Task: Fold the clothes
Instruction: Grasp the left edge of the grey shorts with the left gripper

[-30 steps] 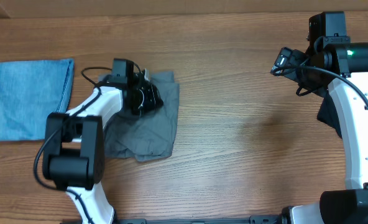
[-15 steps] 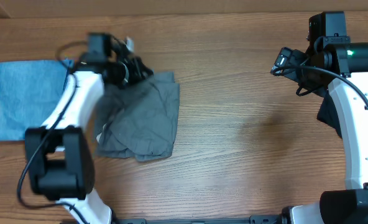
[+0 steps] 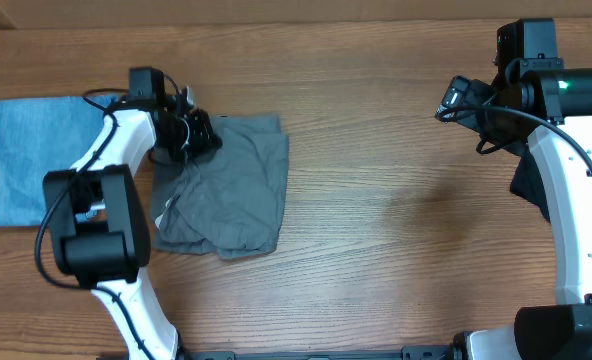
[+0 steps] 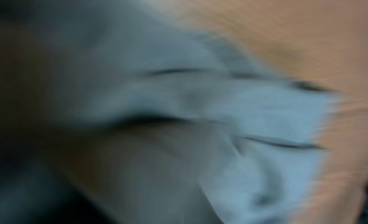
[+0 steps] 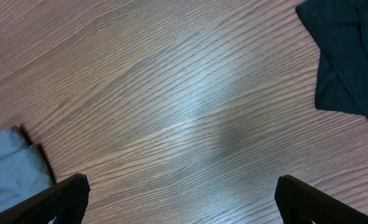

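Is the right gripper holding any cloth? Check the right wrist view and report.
No, the right gripper stands open over the bare wooden table, with nothing between its fingers.

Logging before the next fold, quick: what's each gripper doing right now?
Left gripper: closed, apparently pinching the grey garment at its corner.
Right gripper: open, holding nothing.

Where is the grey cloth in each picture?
Overhead: the grey cloth lies left of centre, its top-left corner by the left gripper.
Left wrist: blurry, the grey cloth fills most of the picture.
Right wrist: only a corner of it shows, bottom left.
Shared landmark: the wooden table shows in all three.
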